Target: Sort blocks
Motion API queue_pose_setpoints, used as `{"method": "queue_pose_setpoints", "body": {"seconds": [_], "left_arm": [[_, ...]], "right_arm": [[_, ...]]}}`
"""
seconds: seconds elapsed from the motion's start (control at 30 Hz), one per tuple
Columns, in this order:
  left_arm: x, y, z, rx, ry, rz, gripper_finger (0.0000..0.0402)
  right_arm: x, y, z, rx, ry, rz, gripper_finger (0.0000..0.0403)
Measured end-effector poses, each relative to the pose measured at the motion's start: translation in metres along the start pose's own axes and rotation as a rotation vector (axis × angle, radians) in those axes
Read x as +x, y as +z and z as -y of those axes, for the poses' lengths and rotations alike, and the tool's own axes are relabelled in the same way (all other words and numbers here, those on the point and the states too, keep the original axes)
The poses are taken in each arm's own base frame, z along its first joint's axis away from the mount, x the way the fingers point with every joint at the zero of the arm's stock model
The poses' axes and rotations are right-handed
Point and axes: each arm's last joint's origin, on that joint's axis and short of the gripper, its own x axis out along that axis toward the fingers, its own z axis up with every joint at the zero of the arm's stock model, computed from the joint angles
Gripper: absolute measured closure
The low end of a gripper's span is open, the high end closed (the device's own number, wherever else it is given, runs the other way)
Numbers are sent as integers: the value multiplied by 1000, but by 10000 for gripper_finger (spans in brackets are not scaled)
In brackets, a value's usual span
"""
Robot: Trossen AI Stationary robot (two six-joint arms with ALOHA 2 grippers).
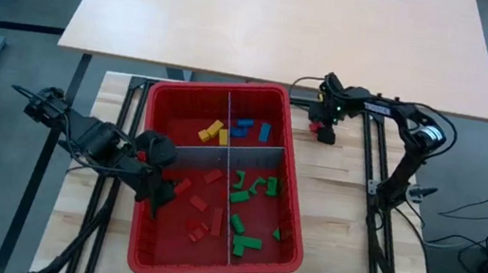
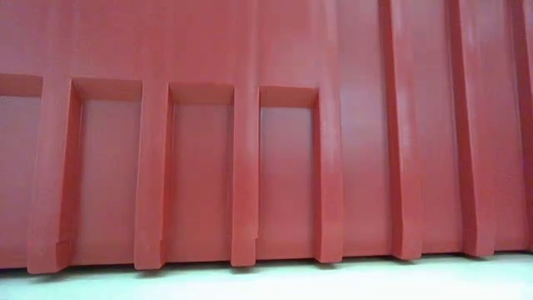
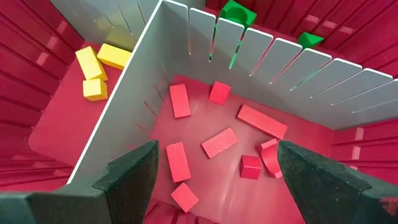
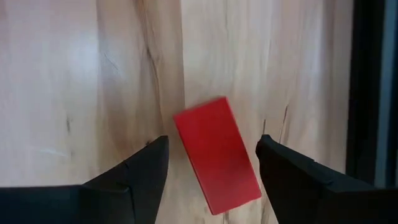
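Note:
The red bin (image 1: 294,225) is split by grey slotted panels (image 1: 222,153) into four compartments. Yellow blocks (image 1: 214,132) lie in the far-left one, blue blocks (image 1: 250,128) in the far-right, green blocks (image 1: 250,195) in the near-right and red blocks (image 3: 219,142) in the near-left. My left gripper (image 3: 214,155) (image 1: 159,196) hangs open over the red blocks with nothing between its fingers. My right gripper (image 4: 211,146) (image 1: 326,127) is outside the bin's far right corner. It is open, with one finger on each side of a red block (image 4: 217,155) that lies flat on the wooden table.
The bin's ribbed outer wall (image 2: 266,150) fills the low view. Black frame rails (image 1: 369,164) run along the table on the right, beside my right arm. A beige tabletop (image 1: 289,18) adjoins the far edge. Bare wood (image 1: 331,197) lies to the right of the bin.

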Motion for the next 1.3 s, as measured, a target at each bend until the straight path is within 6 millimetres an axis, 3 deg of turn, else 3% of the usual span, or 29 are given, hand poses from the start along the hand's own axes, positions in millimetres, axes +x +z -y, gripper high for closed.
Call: {"method": "queue_pose_setpoints", "body": {"seconds": [0.37, 0.77, 1.0, 1.3], "left_arm": [[0, 0, 0, 0, -1, -1, 89], [0, 0, 0, 16, 0, 0, 89], [0, 0, 0, 16, 0, 0, 89], [0, 0, 0, 33, -1, 1, 89]], "right_arm": [[17, 0, -6, 53, 81, -62, 188], [18, 5, -32, 275, 237, -166, 288], [17, 8, -50, 425, 335, -250, 287], [14, 16, -70, 472, 371, -345, 288]]}}
